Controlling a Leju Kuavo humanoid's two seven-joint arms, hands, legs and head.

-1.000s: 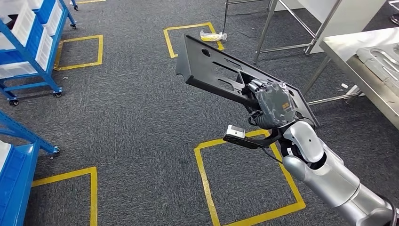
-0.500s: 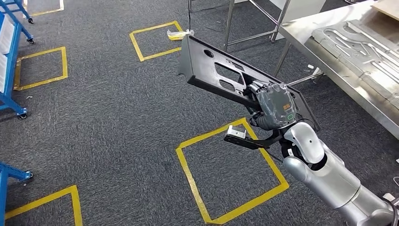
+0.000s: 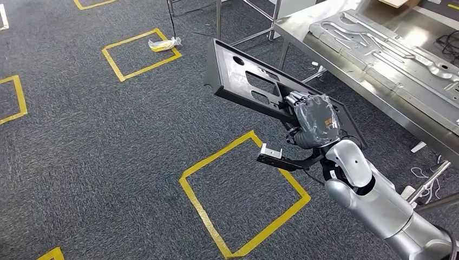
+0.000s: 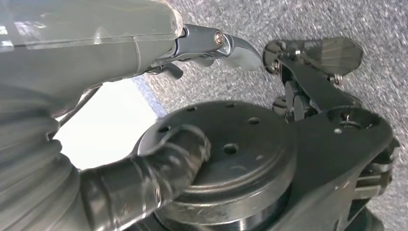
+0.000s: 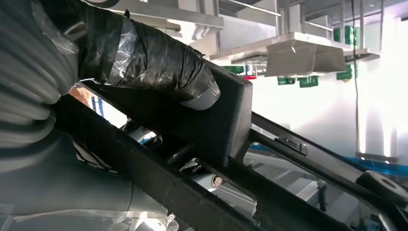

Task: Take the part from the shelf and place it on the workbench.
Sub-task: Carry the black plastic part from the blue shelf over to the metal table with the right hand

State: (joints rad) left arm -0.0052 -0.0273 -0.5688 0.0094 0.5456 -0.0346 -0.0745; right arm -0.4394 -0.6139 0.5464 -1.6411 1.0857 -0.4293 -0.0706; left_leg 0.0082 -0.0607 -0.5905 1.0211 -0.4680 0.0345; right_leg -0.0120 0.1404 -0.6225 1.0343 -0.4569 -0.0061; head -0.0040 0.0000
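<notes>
black slotted plastic panel [image 3: 254,86], gripped by the right robot hand [image 3: 314,120], runs lengthwise beside the steel bench [image 3: 346,70] to its right.

A factory floor or workshop, this: grey carpet [image 3: 97,141] marked out in yellow tape squares [image 3: 243,192], a steel workbench [image 3: 346,65] on metal legs, and pressed metal panels [image 3: 389,49] lying on top of it. Cables [image 3: 449,40] trail at the bench's far end.

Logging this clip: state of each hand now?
Left hand: open and empty.
Right hand: holding the long black plastic panel with cut-outs.
</notes>
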